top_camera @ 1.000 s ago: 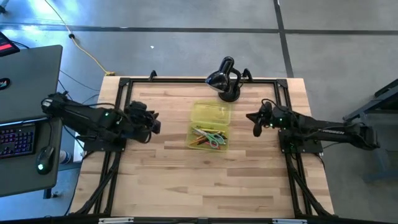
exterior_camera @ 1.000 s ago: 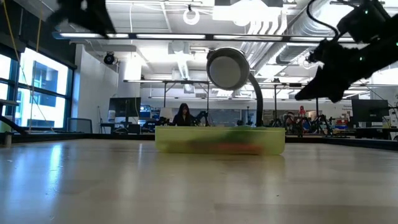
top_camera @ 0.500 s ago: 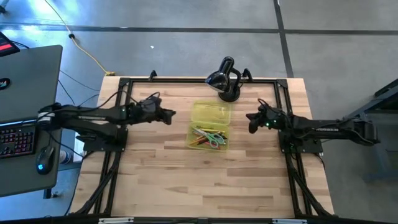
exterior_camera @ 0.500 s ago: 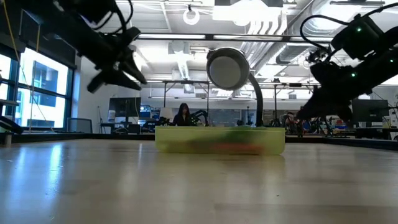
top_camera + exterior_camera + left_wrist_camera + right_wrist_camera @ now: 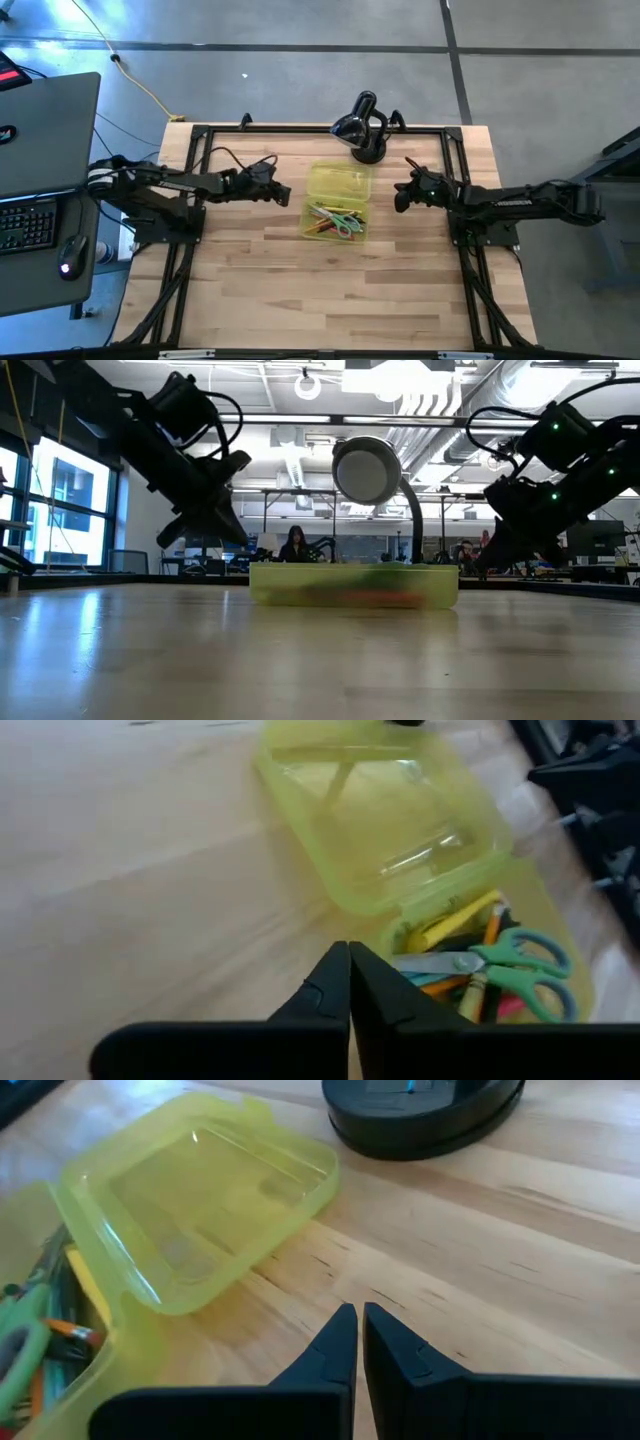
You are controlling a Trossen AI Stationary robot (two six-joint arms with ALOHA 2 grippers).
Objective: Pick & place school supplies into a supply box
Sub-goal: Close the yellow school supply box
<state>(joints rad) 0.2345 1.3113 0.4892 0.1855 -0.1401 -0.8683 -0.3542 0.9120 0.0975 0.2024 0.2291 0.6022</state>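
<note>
The supply box (image 5: 337, 204) lies open at the table's centre. Its translucent yellow-green lid (image 5: 385, 820) is folded back flat toward the far edge. Its tray (image 5: 335, 221) holds the school supplies: pencils, pens and green-handled scissors (image 5: 500, 958). In the low view the box (image 5: 354, 586) rests flat on the wood. My left gripper (image 5: 284, 192) hangs shut just left of the box, slanting down toward it, fingertips (image 5: 349, 958) together. My right gripper (image 5: 399, 196) hangs shut just right of the box, above bare wood (image 5: 357, 1320), beside the lid (image 5: 200, 1190).
A black domed device (image 5: 362, 125) stands on its round base (image 5: 420, 1105) at the far edge, just behind the lid. A black frame (image 5: 300, 129) runs along the table's edges. A laptop and keyboard (image 5: 30, 200) sit left of the table. A person (image 5: 296, 545) is seated far behind.
My left gripper has swung from the table's left edge toward the box and come down, tipping to point at the box's left side. My right gripper has sunk a little beside the box. The box and its contents have not moved.
</note>
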